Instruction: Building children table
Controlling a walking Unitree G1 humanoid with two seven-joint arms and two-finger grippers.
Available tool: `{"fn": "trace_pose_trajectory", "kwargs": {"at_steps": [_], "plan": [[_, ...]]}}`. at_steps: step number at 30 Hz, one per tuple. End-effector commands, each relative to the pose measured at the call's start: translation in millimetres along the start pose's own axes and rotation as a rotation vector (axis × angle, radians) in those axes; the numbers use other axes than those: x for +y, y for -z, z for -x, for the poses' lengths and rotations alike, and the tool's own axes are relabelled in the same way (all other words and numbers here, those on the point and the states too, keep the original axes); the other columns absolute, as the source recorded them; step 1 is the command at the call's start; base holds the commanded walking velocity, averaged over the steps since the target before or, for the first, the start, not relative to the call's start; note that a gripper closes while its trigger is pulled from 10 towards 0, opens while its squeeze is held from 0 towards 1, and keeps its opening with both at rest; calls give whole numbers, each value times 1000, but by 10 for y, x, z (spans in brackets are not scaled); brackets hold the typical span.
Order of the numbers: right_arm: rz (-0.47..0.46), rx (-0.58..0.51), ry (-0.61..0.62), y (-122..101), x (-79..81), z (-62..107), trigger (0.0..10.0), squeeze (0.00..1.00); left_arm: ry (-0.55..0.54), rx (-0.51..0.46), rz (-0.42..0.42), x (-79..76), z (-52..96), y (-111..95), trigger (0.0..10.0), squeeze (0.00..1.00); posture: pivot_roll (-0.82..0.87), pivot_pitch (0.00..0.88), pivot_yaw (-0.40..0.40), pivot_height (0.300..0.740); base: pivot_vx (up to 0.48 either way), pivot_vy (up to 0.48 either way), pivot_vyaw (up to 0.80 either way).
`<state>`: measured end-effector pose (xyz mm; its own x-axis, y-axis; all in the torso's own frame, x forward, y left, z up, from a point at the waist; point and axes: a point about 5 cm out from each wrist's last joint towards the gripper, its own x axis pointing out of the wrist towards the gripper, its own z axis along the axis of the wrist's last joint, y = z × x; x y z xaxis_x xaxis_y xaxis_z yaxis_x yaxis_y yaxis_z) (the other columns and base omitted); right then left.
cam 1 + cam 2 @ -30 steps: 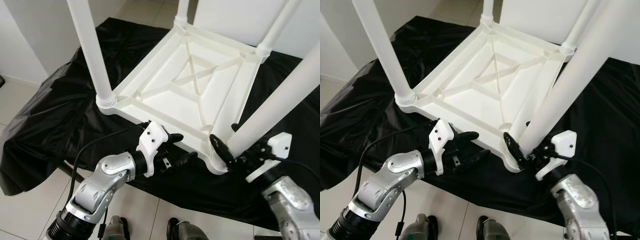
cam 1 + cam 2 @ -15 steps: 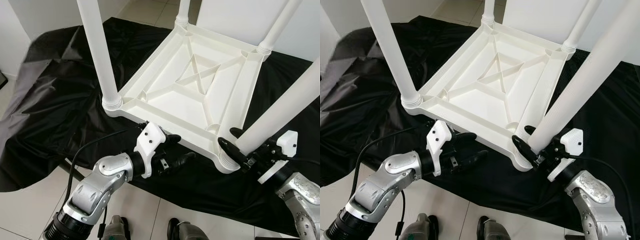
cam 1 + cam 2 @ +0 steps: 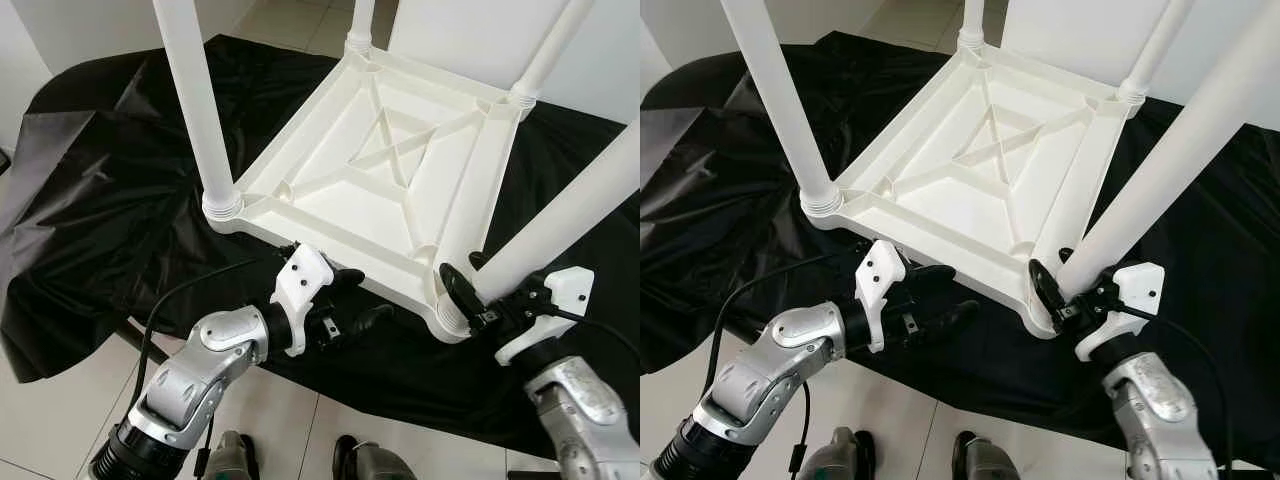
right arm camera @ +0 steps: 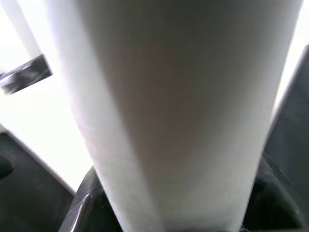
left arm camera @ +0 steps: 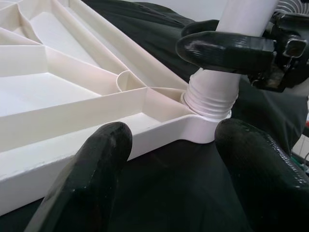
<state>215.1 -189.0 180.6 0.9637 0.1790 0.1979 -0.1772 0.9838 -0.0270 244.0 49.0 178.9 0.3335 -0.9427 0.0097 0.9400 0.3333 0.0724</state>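
Note:
A white plastic children's table (image 3: 390, 165) lies upside down on a black cloth (image 3: 110, 200). Three legs stand screwed into its corners: near left (image 3: 195, 110), far left (image 3: 360, 20) and far right (image 3: 548, 55). The fourth leg (image 3: 570, 215) leans out of the near right corner socket (image 3: 445, 318). My right gripper (image 3: 468, 283) is shut on this leg just above its threaded base (image 5: 207, 94), and the leg (image 4: 178, 111) runs between the fingers (image 4: 89, 203). My left gripper (image 3: 362, 298) is open at the table's near rim (image 5: 72, 140), with nothing between its fingers (image 5: 91, 174).
The black cloth covers a low platform, and its left part (image 3: 50, 140) is creased and folded. Pale floor tiles (image 3: 60, 420) lie in front, with my feet (image 3: 235, 458) at the platform's edge. A white wall (image 3: 460, 30) rises behind the table.
The cloth's left side has flapped up and settled into a new fold. My right wrist has shifted slightly while holding the leg. The left gripper stays put.

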Motion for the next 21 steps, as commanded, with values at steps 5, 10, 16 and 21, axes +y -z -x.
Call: {"fn": "trace_pose_trajectory", "kwargs": {"at_steps": [5, 10, 16, 21], "plan": [[34, 83, 152, 153, 100, 21, 0, 0, 43, -9, 11, -54, -33, 0, 10000, 0, -5, 205, -53, 740, 0, 0, 0], [49, 157, 291, 239, 140, 21, 0, 0, 37, -12, 9, -47, -38, -5, 10000, 0, 3, 196, -62, 740, 0, 0, 0], [55, 149, 283, 236, 152, 10, 0, 0, 31, -13, 9, -44, -31, -1, 10000, 0, 3, 184, -66, 740, 0, 0, 0], [22, 91, 190, 175, 167, -40, 10000, 0, 33, -10, 10, -55, -38, 16, 10000, 0, 1, 176, -68, 740, 0, 0, 0]]}}
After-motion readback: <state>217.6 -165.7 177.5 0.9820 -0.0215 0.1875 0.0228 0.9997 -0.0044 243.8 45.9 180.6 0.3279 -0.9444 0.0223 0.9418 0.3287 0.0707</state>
